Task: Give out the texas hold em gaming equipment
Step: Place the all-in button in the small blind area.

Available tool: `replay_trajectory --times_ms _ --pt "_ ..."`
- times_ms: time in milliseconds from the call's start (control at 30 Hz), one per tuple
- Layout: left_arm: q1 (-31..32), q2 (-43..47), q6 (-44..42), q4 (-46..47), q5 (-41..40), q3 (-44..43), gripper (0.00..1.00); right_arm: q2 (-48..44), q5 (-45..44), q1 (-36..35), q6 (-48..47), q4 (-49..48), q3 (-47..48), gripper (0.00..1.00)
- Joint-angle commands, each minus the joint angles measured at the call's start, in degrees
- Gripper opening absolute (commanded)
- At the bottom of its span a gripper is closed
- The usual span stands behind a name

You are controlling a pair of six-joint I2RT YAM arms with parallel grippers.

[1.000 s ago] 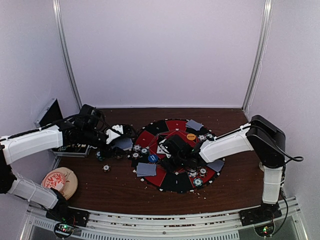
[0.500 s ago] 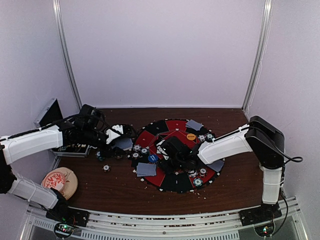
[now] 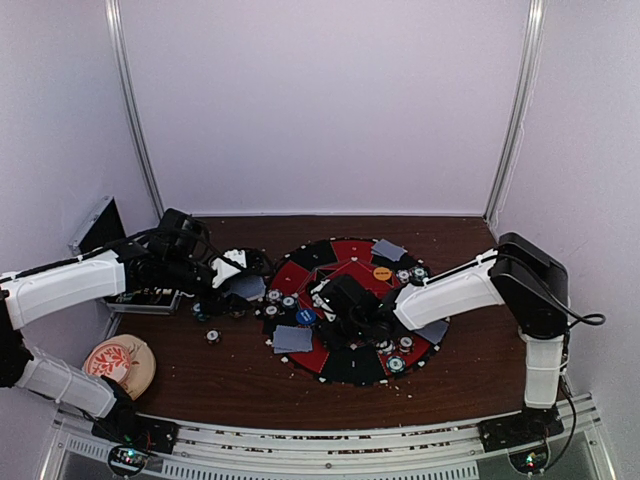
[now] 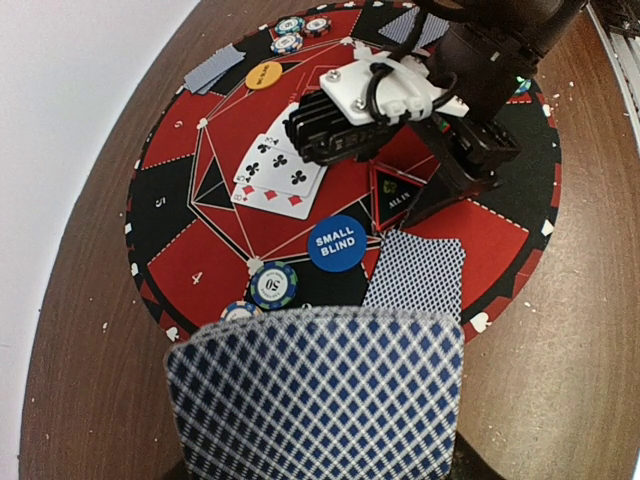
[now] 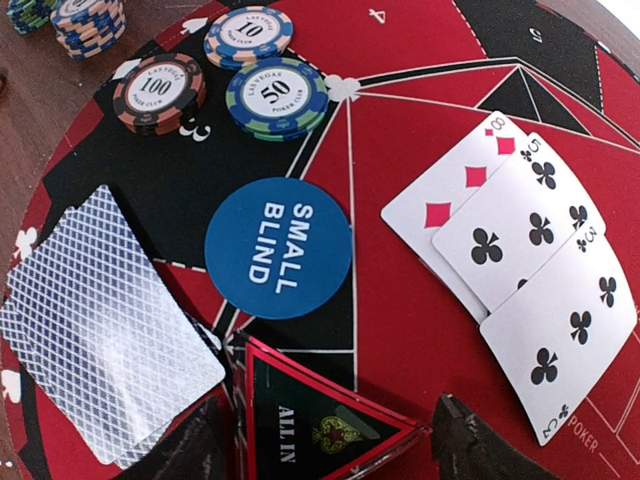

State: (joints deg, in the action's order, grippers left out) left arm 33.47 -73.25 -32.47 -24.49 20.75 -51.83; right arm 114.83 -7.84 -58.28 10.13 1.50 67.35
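Carefully raise the right gripper [image 5: 335, 430], open around the ALL IN triangle [image 4: 398, 195], straight up; left gripper [image 3: 215, 270] grips the cards [image 4: 320, 400]

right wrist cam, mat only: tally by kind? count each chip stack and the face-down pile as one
Face-up cards: 3
Chip stacks: 3 (marked 100, 10, 50)
SMALL BLIND disc: 1
ALL IN triangle: 1
Face-down card pile: 1
Total: 9
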Motion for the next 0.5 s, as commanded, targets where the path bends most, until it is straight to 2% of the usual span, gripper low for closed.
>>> replay_trajectory --times_ms 0,267,400,467 --pt "-0.42 1.33 0.65 1.86 0.58 0.51 0.54 0.08 -0.40 -0.70 -1.00 0.76 1.81 0.77" --pt "-0.43 0.72 0.56 1.73 0.67 0.00 0.54 -8.74 -5.58 -0.49 -0.81 5.15 1.02 0.94" --pt "-0.40 -0.24 0.32 1.47 1.01 -0.55 0.54 -14.90 -6.58 1.02 2.56 6.68 0.82 0.99" --pt "-0.43 -0.92 0.20 1.32 1.13 -1.08 0.54 -17.83 -3.80 2.43 5.86 5.43 0.17 0.99"
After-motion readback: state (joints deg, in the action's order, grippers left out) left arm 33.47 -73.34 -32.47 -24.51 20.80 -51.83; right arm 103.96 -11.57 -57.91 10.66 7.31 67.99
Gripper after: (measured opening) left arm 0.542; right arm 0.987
